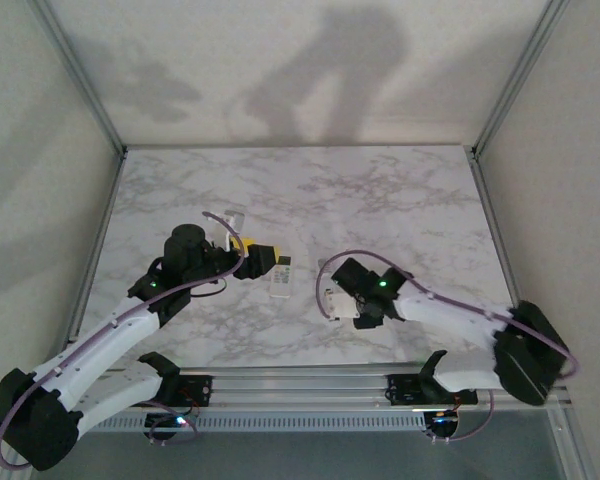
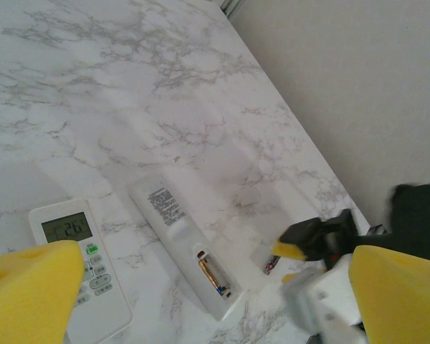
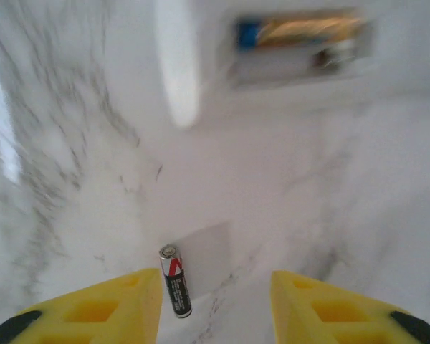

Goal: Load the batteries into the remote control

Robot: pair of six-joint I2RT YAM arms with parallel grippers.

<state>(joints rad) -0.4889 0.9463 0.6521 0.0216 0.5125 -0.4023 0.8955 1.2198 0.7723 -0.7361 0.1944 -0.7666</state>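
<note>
Though blurry, remote control partly offscreen.

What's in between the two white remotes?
Nothing. In the left wrist view, only a bare strip of marble table separates the display remote from the slim remote.

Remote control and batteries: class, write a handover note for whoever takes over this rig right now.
Left gripper: open, empty, hovering by the remote control.
Right gripper: open, with the loose battery lying on the table between its fingers.
Remote control: face down, compartment open.
Done: first battery sits in the compartment.
Left: pick up the loose battery and seat it in the free slot.
</note>
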